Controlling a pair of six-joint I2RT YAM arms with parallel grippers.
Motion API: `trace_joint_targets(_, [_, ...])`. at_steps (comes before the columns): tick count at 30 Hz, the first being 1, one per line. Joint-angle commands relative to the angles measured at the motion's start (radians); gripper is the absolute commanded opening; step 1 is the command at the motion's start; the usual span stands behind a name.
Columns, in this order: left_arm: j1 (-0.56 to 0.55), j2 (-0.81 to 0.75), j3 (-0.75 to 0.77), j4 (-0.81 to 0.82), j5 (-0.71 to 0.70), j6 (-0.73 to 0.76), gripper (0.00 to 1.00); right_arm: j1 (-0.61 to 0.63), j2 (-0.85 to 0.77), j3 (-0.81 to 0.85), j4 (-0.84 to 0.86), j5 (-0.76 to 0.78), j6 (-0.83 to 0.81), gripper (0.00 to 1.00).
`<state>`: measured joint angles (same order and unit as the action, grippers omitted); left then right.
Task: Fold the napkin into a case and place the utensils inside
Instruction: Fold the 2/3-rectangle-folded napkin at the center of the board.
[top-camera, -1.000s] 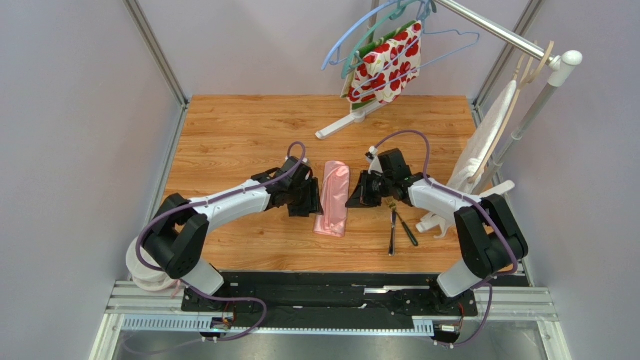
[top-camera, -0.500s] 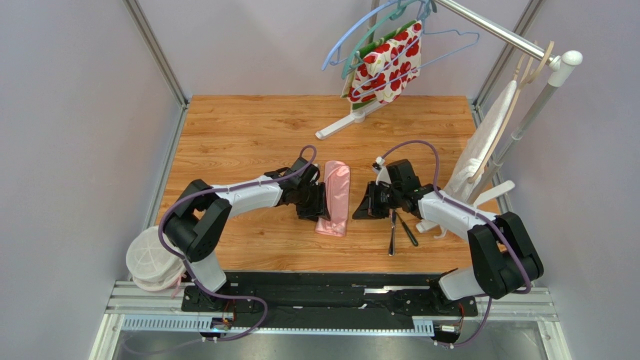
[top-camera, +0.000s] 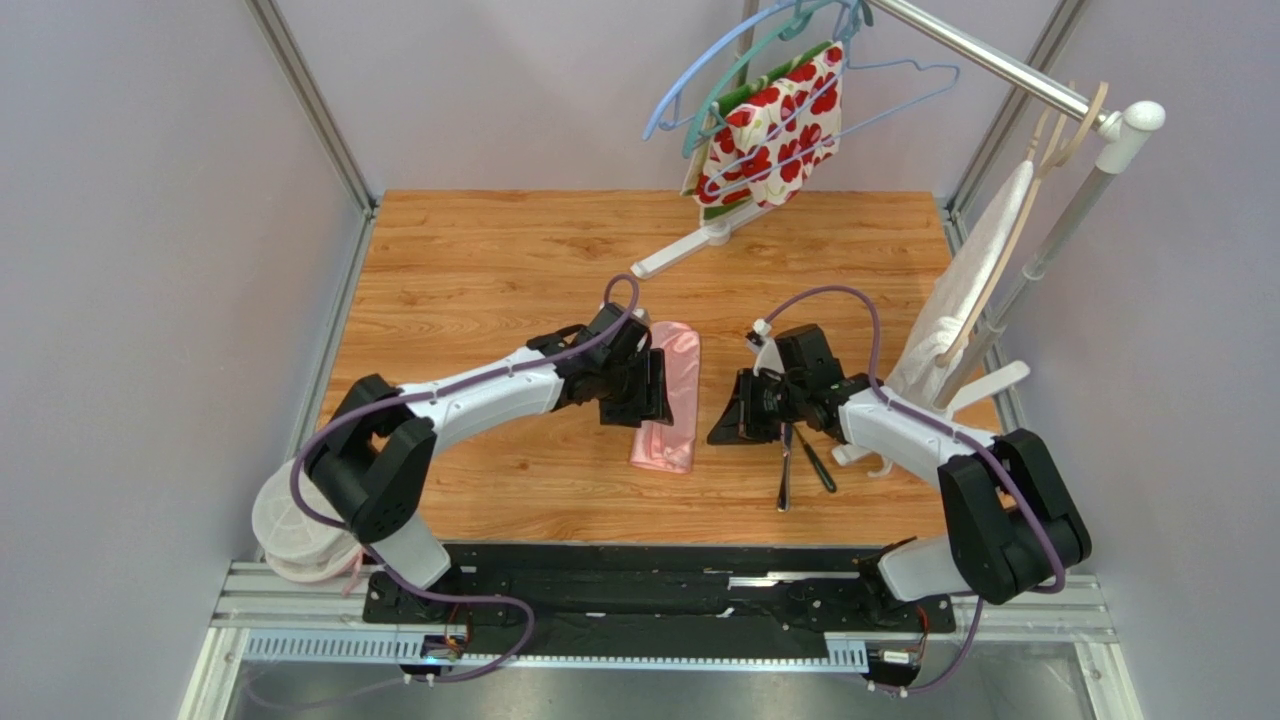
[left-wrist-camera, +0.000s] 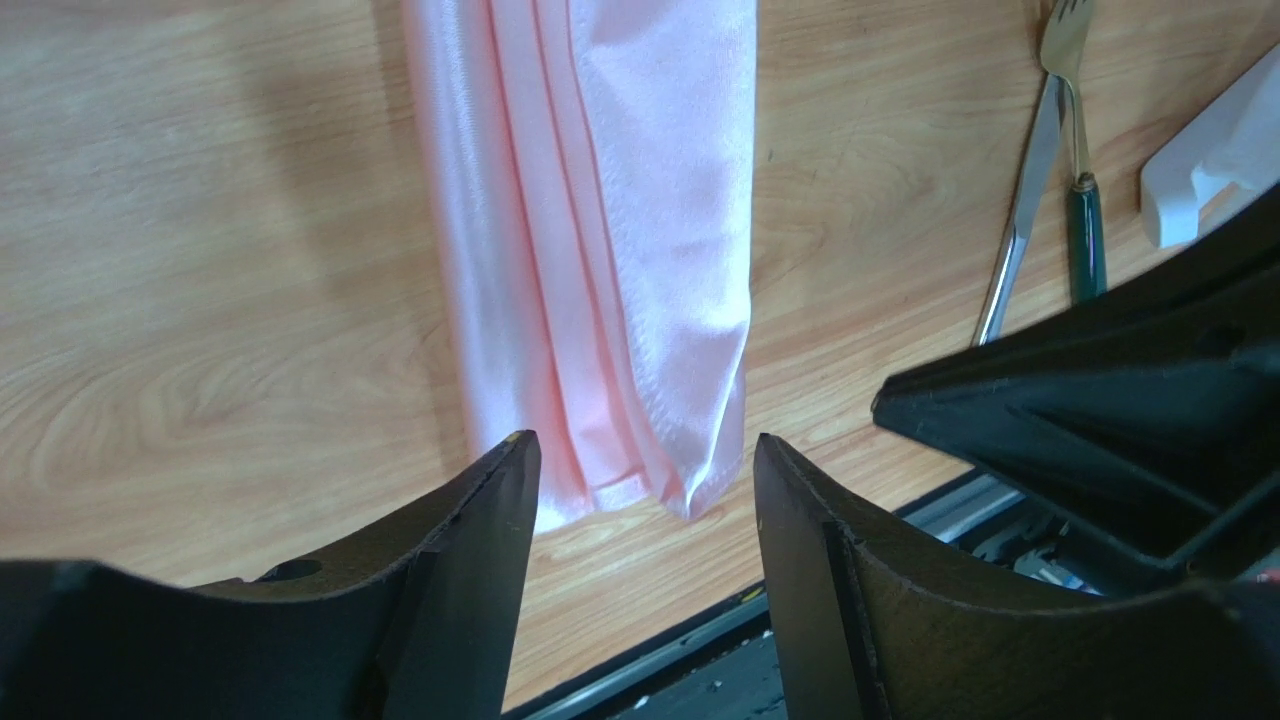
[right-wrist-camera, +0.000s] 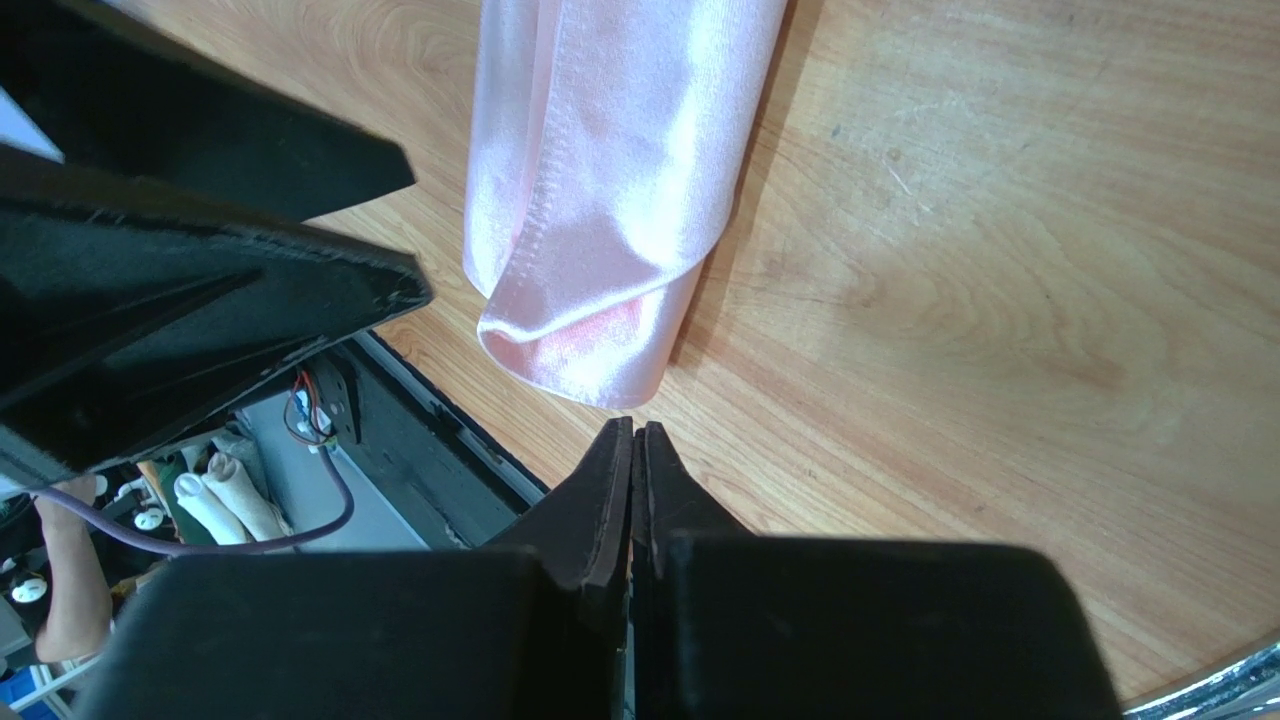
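We see the napkin (top-camera: 672, 393) near the middle of the wood-grain table (top-camera: 481, 270), folded into a narrow oblong packet. Its long axis runs from the far side of the table towards the arms' bases, and the far end leans slightly to the right. The cloth is plain light pink with a satin sheen. From the left wrist, the napkin (left-wrist-camera: 616, 225) shows several lengthwise layers whose edges run side by side down to its near end. From the right wrist, that near end (right-wrist-camera: 594, 338) looks rounded and turned over, with a stitched hem along one edge.

The left gripper (top-camera: 657, 387) sits at the napkin's left edge. Its black wedge-shaped jaws are spread, and in its own view (left-wrist-camera: 639, 450) nothing is pinched between them. We cannot tell whether it touches the cloth.

The right gripper (top-camera: 721, 425) is just to the right of the napkin and apart from it. Its jaws (right-wrist-camera: 631, 438) are pressed together with nothing between them.

To the right of the napkin lie the fork (left-wrist-camera: 1085, 225), with silver tines and a dark green handle, and a thin silver piece (left-wrist-camera: 1019, 225). They lie at a slant to each other, close together at their far ends.

A red-and-white floral cloth (top-camera: 777, 128) hangs from a hanger at the back.
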<state>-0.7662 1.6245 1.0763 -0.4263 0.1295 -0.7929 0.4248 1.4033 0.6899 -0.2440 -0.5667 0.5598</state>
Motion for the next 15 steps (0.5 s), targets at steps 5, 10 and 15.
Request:
trace_joint_targets(5, [-0.001,0.113,0.097,-0.017,0.044,0.009,0.64,0.006,-0.076,-0.036,0.025,-0.005,-0.006,0.0])
trace_joint_targets(10, [-0.001,0.144,0.085,0.013,0.073,0.003,0.65,0.005,-0.069,-0.049,0.037,-0.012,0.002,0.0])
trace_joint_targets(15, [-0.001,0.181,0.074,0.052,0.104,-0.015,0.63,0.008,-0.067,-0.053,0.045,-0.016,0.003,0.0])
